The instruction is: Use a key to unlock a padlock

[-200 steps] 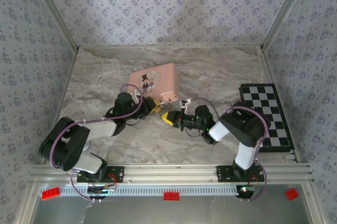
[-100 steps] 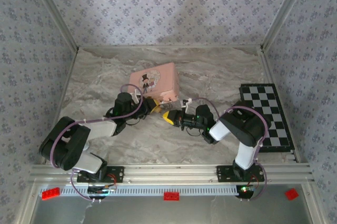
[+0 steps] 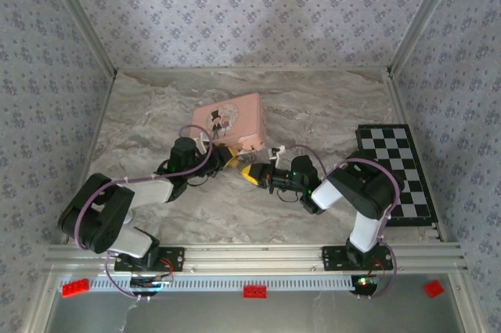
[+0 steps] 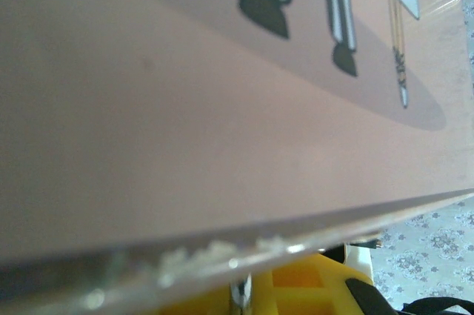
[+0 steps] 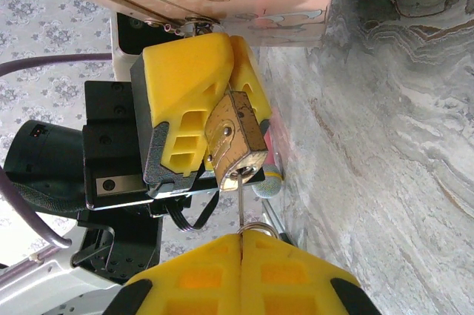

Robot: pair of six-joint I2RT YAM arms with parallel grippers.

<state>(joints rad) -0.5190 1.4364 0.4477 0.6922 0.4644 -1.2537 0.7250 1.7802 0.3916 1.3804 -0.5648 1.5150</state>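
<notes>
Clamped in left gripper [image 3: 228, 157] at centre frame: padlock [image 5: 235, 141], keyhole down; directly below, at bottom edge, right gripper [image 5: 241, 250] pinched tight on key [image 5: 240, 207], shaft vertical, tip at keyhole, depth unclear.

Padlock [image 5: 235, 139] shackle mostly hidden behind left fingers [image 5: 185, 81] — key [image 5: 241, 207] head lost btwn right pads [image 5: 200, 274].

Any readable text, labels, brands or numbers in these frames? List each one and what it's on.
No text can be read in any view.
Pink tin: a cartoon couple and curls, no lettering.
Padlock: no legible stamp on the brass face; any marking is too small to read.
Checkerboard: plain squares, no characters.
</notes>
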